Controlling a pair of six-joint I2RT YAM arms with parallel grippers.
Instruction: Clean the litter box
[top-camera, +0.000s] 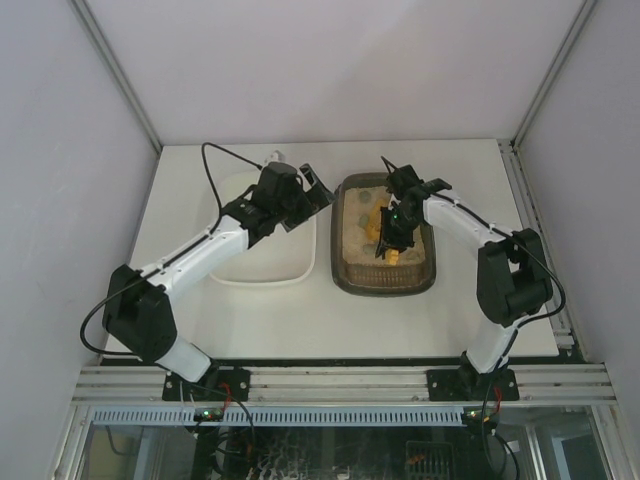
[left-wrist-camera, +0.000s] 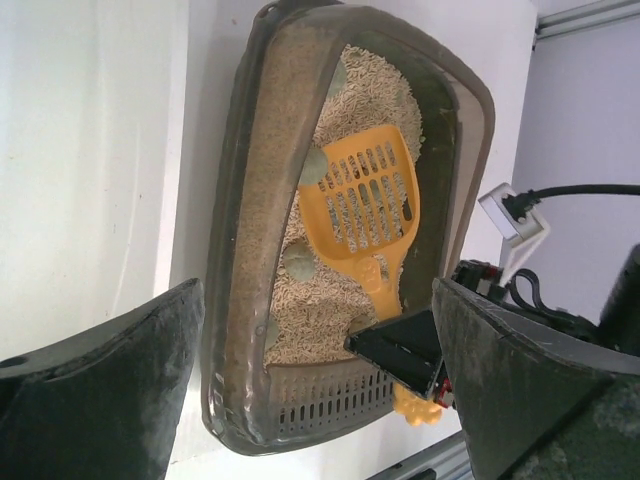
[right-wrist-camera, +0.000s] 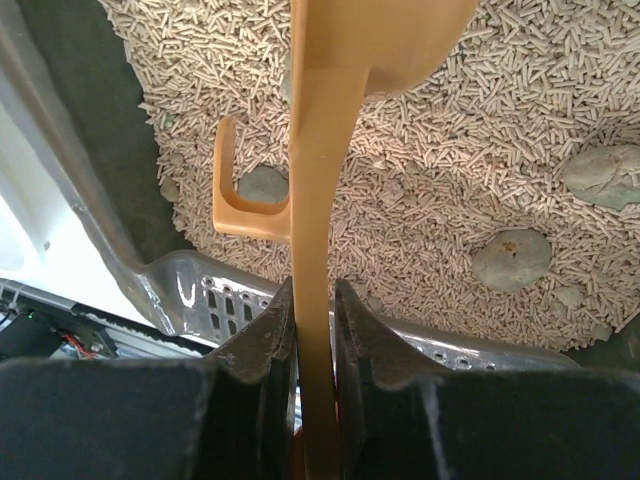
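Orange plastic is what stands out: a slotted scoop (top-camera: 384, 226) inside the litter box (top-camera: 385, 288). The box sits on the white tabletop (top-camera: 300, 320), right of centre and just beside a white tub (top-camera: 262, 280), their long sides nearly touching.

My right gripper (top-camera: 392, 246) is down over the near half of the box. On the right wrist camera I see its fingers (right-wrist-camera: 260, 350) pressed narrow on either side of the scoop's handle (right-wrist-camera: 320, 150), holding it. A small hook (right-wrist-camera: 235, 190) juts from the handle's left side. Below it lie beige pellets (right-wrist-camera: 450, 150) and a few grey-green clumps (right-wrist-camera: 511, 259), with a bigger one (right-wrist-camera: 605, 175) at the right edge.

My left gripper (top-camera: 315, 190) hangs over the tub's right edge, close to the box's far left corner. Its jaws stand wide with nothing between them. Its camera looks along the whole box (left-wrist-camera: 225, 300): the scoop's head (left-wrist-camera: 365, 200) rests on the litter, slots facing up, with two clumps (left-wrist-camera: 297, 262) just beside its left edge. The handle runs toward the perforated end wall (left-wrist-camera: 320, 400), where the right gripper (left-wrist-camera: 400, 350) grips it. A dark band of bare wall shows above the litter on the right side.
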